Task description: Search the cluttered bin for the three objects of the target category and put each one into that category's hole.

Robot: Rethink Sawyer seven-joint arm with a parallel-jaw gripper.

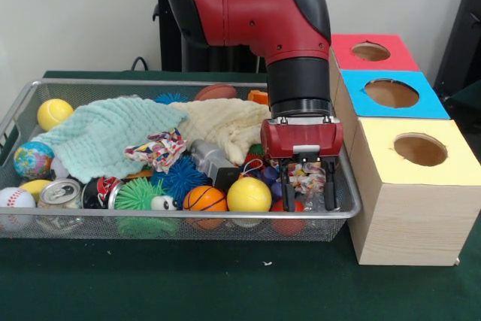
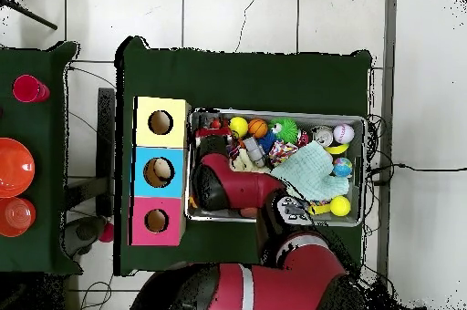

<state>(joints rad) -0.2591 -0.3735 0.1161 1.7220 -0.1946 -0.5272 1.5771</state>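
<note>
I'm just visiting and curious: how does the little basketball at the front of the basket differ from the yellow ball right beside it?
The basketball is orange with black seam lines; the yellow ball is plain, with no markings. The basketball looks slightly smaller than the yellow ball. The yellow ball lies closer to the robot's claw, the basketball closer to the green spiky toy. Both are round and rest side by side against the front wall of the wire bin.
</note>
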